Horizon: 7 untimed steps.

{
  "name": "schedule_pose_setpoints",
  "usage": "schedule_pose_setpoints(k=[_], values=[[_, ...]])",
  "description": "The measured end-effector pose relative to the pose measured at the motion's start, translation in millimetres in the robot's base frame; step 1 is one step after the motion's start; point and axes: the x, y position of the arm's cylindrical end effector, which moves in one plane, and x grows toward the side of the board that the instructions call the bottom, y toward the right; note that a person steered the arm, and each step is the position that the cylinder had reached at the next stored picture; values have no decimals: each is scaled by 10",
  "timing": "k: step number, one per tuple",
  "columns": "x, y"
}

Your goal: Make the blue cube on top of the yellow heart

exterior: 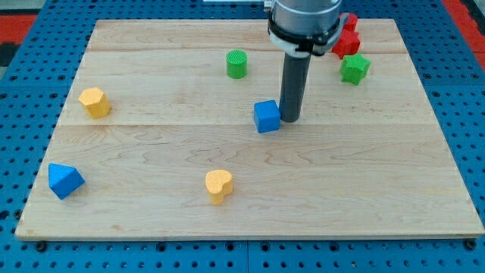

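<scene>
My tip [290, 120], a bare rod holding nothing, touches the blue cube [267, 117] on its right side, while the yellow heart [218, 185] sits below-left of the cube, so pushing should come from the cube's upper right.

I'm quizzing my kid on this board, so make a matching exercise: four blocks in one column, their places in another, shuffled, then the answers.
Blocks:
1. blue cube
2. yellow heart
3. blue triangular block
4. green cylinder

Places:
A. view's bottom left
B. right beside my tip, on its left
C. view's top, near the middle
D. view's bottom, near the middle

Pairs: 1-B, 2-D, 3-A, 4-C
</scene>
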Motion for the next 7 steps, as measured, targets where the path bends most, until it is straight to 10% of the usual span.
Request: schedule_pose_setpoints(k=[7], values=[[-340,-1022]])
